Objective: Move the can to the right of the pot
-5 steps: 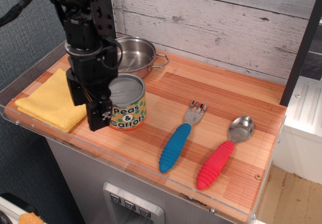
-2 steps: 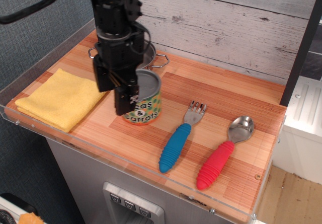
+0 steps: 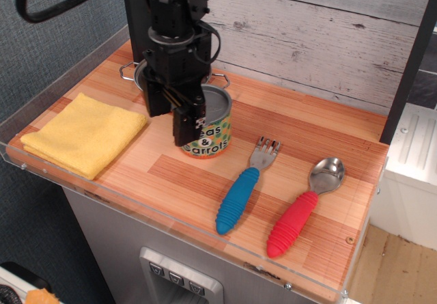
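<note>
The can [image 3: 214, 134] has a grey metal top and a yellow label reading "Peas & Carrots". It stands upright at the middle of the wooden board, just in front of the pot. My gripper [image 3: 203, 121] is open against the can. One black finger [image 3: 186, 123] covers its left side and the other is clear of it to the left. The steel pot [image 3: 139, 78] sits at the back left, mostly hidden behind my arm. Only its rim and its two loop handles show, the right one [image 3: 220, 78] just behind the can.
A folded yellow cloth [image 3: 80, 134] lies at the left. A blue-handled fork [image 3: 239, 195] and a red-handled spoon [image 3: 299, 214] lie to the can's right. A plank wall [image 3: 307, 37] backs the board, and a clear plastic lip [image 3: 171, 223] edges its front.
My gripper has pushed the can to the right and back, from beside the yellow cloth to in front of the pot's right handle. The arm now hides most of the pot.
</note>
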Robot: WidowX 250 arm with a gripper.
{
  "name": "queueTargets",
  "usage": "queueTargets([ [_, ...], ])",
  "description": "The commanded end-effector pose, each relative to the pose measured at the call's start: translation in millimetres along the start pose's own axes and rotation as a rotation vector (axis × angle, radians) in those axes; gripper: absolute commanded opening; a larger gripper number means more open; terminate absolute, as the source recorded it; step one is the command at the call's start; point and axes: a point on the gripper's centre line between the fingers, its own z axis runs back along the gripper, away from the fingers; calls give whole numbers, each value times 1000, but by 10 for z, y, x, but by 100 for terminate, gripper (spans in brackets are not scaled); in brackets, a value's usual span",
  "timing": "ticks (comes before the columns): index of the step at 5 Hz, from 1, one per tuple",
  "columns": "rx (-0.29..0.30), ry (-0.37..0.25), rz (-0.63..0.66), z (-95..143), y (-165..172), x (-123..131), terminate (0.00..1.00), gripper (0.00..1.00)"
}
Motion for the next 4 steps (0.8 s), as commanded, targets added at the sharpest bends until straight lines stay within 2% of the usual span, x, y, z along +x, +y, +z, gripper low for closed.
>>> queueTargets([
  [1, 32, -43, 10, 130, 49, 283, 0, 100],
  [4, 10, -64, 28, 139, 57, 541, 0, 100],
])
